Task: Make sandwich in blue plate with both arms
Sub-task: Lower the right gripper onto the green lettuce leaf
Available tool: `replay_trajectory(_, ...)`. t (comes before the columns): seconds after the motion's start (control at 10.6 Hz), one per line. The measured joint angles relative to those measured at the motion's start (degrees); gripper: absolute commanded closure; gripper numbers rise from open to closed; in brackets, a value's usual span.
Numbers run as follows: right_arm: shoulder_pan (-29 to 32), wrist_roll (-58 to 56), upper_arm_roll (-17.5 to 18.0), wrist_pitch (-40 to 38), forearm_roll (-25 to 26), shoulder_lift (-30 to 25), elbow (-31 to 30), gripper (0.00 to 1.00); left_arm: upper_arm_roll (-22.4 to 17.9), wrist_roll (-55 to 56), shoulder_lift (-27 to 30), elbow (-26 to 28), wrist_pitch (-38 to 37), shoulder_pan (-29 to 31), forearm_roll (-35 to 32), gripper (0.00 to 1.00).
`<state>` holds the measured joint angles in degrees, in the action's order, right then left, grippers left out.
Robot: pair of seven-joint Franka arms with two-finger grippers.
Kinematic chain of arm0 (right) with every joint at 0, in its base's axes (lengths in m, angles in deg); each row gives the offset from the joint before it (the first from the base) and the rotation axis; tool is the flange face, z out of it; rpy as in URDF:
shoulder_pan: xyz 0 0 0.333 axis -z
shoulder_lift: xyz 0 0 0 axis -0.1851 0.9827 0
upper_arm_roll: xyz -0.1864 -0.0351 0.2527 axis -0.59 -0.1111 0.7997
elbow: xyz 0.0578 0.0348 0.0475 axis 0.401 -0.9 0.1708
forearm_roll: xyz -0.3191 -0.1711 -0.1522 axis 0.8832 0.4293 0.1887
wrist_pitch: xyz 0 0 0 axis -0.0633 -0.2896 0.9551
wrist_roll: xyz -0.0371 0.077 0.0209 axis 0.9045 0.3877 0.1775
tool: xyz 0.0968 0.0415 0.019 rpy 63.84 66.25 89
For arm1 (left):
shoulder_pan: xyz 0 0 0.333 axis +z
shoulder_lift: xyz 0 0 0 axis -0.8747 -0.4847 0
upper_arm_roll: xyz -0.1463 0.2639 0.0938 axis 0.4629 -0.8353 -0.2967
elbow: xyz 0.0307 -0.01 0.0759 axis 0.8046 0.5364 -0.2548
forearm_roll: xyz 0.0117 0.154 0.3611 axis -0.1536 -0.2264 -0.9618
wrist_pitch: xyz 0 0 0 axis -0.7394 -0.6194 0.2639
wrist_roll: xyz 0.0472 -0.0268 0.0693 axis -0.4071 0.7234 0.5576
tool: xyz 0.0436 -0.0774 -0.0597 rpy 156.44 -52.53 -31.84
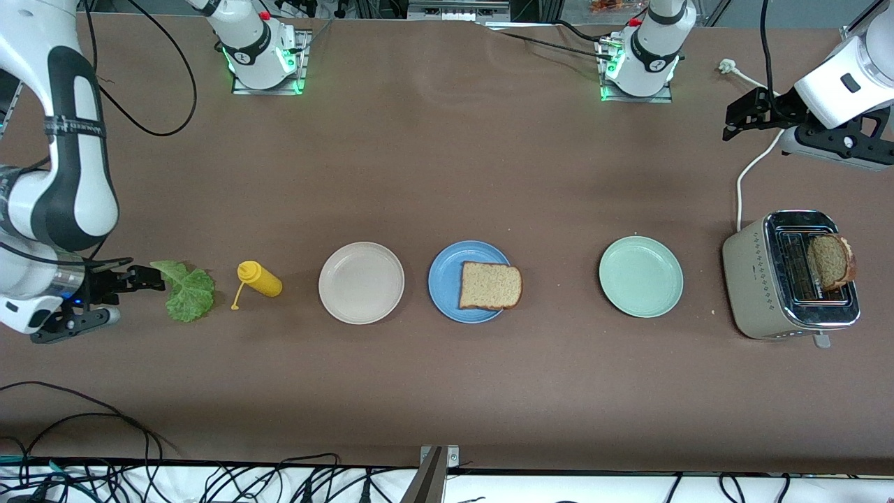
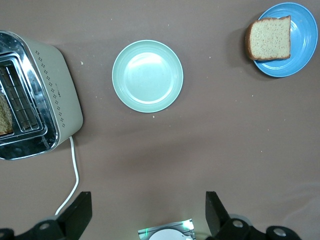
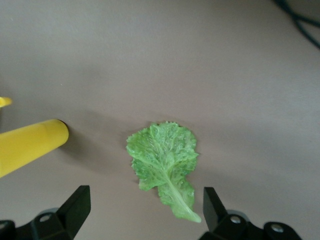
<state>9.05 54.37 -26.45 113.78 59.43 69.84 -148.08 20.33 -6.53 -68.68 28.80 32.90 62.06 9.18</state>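
Note:
One brown bread slice [image 1: 490, 286] lies on the blue plate [image 1: 445, 286], overhanging its rim toward the left arm's end. A second slice [image 1: 830, 261] stands up out of the toaster [image 1: 758, 276]. The green lettuce leaf [image 1: 187, 290] lies flat on the table at the right arm's end. My right gripper [image 1: 150, 277] hangs open high over the leaf's stem end, which shows between its fingers in the right wrist view [image 3: 146, 210]. My left gripper [image 1: 730, 124] is open and empty, up over the table near the toaster's cord. Its wrist view [image 2: 148, 210] shows the bread [image 2: 269, 39] and blue plate [image 2: 300, 30].
A yellow squeeze bottle [image 1: 260, 278] lies on its side between the lettuce and a beige plate [image 1: 361, 282]. A pale green plate [image 1: 640, 276] sits between the blue plate and the toaster. The toaster's white cord [image 1: 751, 164] runs toward the robots' bases.

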Motion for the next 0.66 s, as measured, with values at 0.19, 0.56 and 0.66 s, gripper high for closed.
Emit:
replay_trajectory(0.19, 0.00, -1.05, 0.01, 1.20, -0.04, 2.39, -0.01, 0.00, 0.55, 0.57, -0.10, -0.24, 0.00, -0.01, 0.00, 0.00)
replay_trajectory(0.56, 0.18, -2.30, -0.02, 6.55, -0.12, 4.30, -6.21, 0.00, 0.63, 0.82, -0.16, -0.32, -0.46, -0.01, 0.00, 0.00)
replay_trajectory(0.66, 0.28, -3.52, -0.02, 8.29, -0.13, 4.41, -8.10, 0.00, 0.62, 0.83, -0.16, -0.33, -0.52, 0.00, 0.00, 0.00)
